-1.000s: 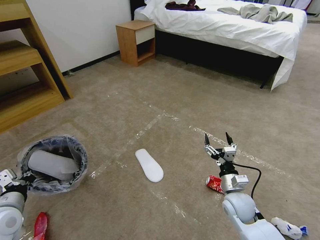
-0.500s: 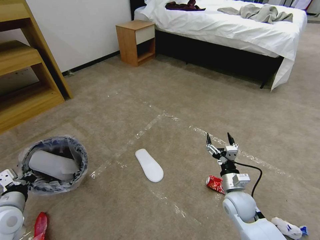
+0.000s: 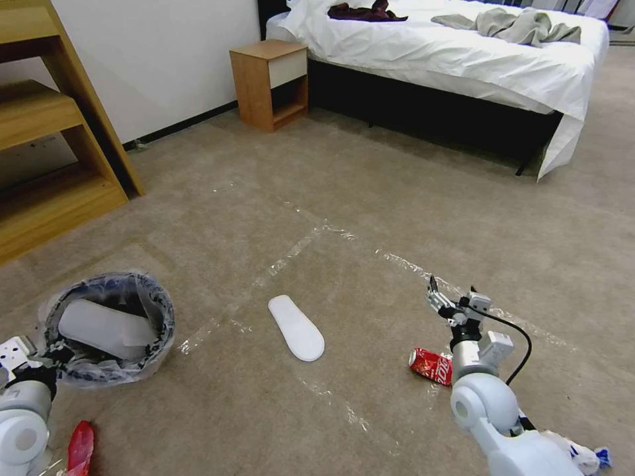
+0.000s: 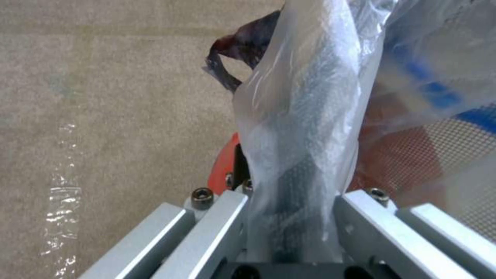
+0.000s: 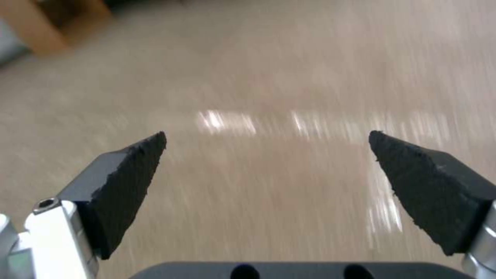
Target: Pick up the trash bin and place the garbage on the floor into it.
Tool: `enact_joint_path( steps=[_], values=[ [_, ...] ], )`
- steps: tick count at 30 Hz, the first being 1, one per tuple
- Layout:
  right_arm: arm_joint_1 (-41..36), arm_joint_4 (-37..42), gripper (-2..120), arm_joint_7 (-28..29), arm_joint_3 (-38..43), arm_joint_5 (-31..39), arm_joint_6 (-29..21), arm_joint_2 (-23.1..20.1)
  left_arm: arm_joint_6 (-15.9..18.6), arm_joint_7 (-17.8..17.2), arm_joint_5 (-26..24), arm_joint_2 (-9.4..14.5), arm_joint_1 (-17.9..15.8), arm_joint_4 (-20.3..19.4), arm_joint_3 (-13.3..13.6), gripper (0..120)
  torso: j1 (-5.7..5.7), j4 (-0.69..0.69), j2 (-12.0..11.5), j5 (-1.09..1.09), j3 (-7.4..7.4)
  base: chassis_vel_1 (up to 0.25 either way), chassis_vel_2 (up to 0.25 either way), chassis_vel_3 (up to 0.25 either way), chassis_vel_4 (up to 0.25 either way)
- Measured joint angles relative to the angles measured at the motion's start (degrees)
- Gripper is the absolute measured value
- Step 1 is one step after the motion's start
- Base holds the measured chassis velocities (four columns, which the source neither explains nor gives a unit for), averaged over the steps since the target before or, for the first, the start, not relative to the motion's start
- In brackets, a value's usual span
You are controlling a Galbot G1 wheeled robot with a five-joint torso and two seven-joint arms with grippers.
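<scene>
1. The left gripper (image 3: 41, 357) is low at the robot's left side. It pinches the rim of the trash bin (image 3: 109, 327) and holds it up off the floor (image 3: 370, 198).
2. In the left wrist view, the left gripper (image 4: 289, 217) has its jaws pressed on a fold of the clear bag, with the mesh trash bin (image 4: 403, 155) just behind it.
3. A white slipper in the bin (image 3: 106, 327) lies across the top of the bag.
4. The right gripper (image 3: 452, 295) is out in front on the robot's right, above the floor. Its two black fingers (image 5: 129, 182) are spread wide apart and hold nothing.
5. A red can (image 3: 431, 365) lies on the floor just beside the right arm.
6. A second white slipper (image 3: 296, 327) lies flat on the floor between the two arms.
7. A red wrapper (image 3: 80, 448) lies near the left arm.
8. A white tissue (image 3: 582, 456) with some blue lies by the right arm, low in the head view.
</scene>
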Motion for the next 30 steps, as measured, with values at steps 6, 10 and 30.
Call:
enact_joint_path(
  steps=[6,10,30],
  values=[
    [1.0,-1.1,100,12.3,2.0,14.3,-6.8,1.7,-0.2,0.0,0.4,-0.2,0.0,0.1,0.2,1,0.00,0.00,0.0,0.00,0.00,0.000,0.000,0.000,0.000],
    [0.6,-3.0,100,16.5,3.2,17.7,-6.9,3.8,-0.3,0.0,0.4,0.0,-0.1,0.3,0.2,1,0.00,0.00,0.0,0.00,0.00,0.000,0.000,0.000,0.000],
    [8.5,-19.6,100,18.1,2.8,19.6,-4.2,13.6,-1.4,0.6,2.0,-1.0,0.4,1.5,0.6,1,0.00,0.00,0.0,0.00,0.00,0.000,0.000,0.000,0.000]
  ],
)
